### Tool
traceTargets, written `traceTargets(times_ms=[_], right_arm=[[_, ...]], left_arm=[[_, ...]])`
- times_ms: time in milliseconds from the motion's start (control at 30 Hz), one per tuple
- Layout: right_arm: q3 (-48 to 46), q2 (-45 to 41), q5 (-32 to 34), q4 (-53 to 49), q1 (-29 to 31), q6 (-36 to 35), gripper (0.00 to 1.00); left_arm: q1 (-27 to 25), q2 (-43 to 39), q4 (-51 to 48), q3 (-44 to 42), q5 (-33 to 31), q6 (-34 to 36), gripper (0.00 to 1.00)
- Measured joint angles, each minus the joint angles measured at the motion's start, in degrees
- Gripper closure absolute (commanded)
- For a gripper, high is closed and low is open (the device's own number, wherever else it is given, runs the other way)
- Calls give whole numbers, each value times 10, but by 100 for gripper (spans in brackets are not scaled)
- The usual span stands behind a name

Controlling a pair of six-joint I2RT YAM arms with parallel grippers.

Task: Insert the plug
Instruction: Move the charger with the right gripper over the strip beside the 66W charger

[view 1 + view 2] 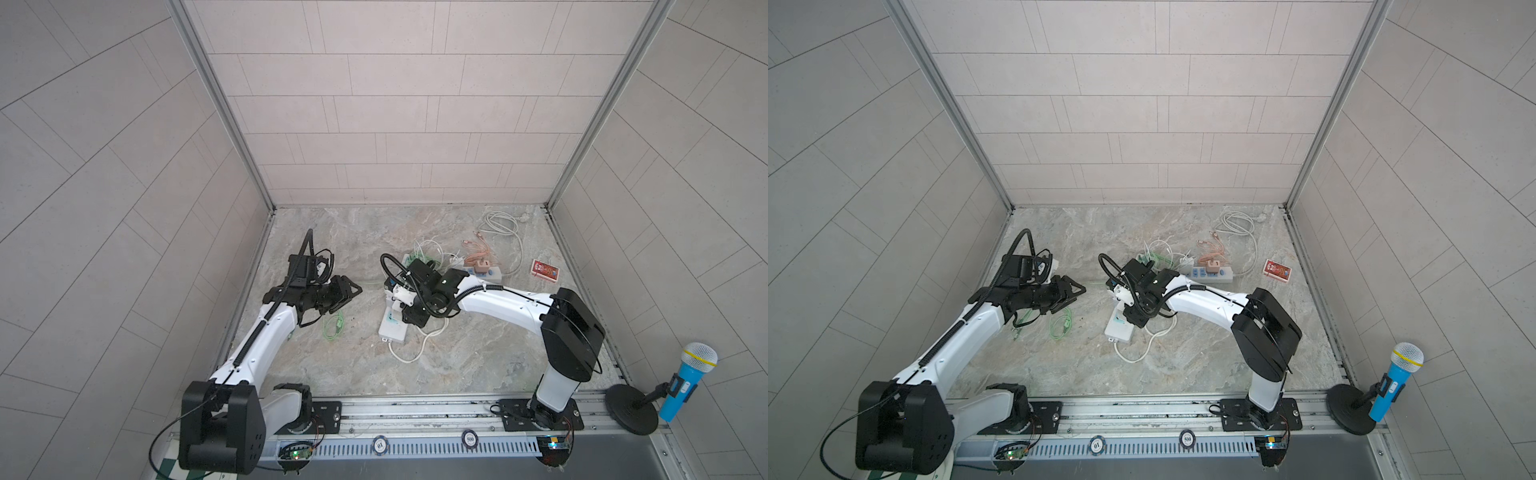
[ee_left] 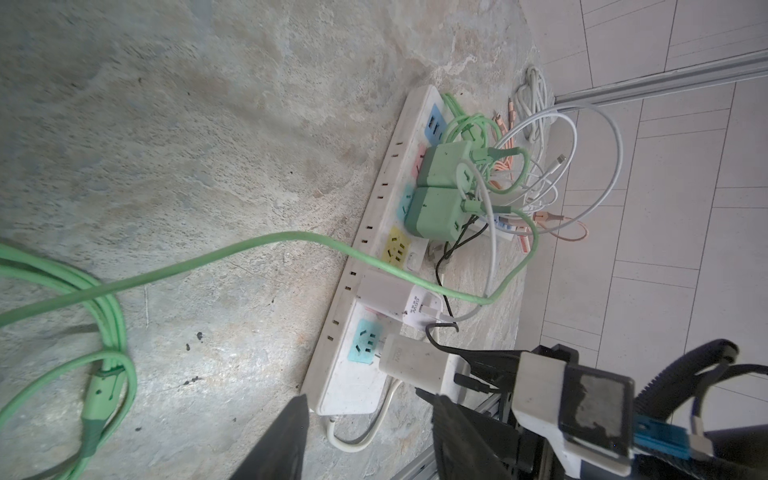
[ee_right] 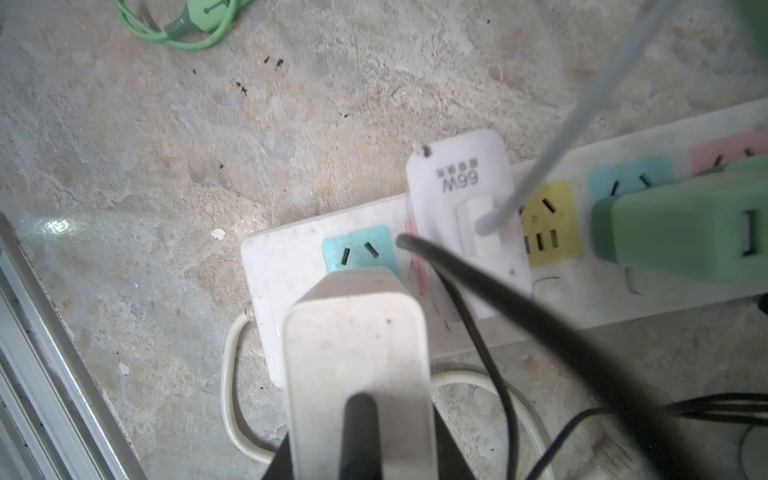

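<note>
My right gripper (image 3: 361,453) is shut on the plug (image 3: 357,353), a white charger block with a black cable running out of its back. The plug's front end is at the lower part of the blue socket (image 3: 358,249) at the end of the white power strip (image 3: 282,266). The socket's two upper slots still show; the prongs are hidden. In the left wrist view the plug (image 2: 419,357) leans against that blue socket (image 2: 365,338). My left gripper (image 1: 351,291) hangs open left of the power strip (image 1: 392,330), holding nothing.
A white 66W charger (image 3: 461,199) and green chargers (image 2: 440,195) sit in the same strip. Green cable (image 1: 332,326) lies coiled under my left gripper. A second strip with a pink charger (image 1: 482,268), a white cable coil (image 1: 500,224) and a red box (image 1: 544,270) lie behind.
</note>
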Motion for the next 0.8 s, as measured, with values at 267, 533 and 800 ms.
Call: traceTargets(times_ms=[267, 533, 800], right_arm=[[4, 9, 7, 9, 3, -8, 100], [14, 18, 12, 4, 6, -17, 100], [14, 18, 27, -2, 10, -20, 100]], left_arm=[[1, 4, 3, -5, 5, 0, 46], [1, 8, 7, -5, 10, 0, 46], [5, 8, 10, -5, 12, 0, 46]])
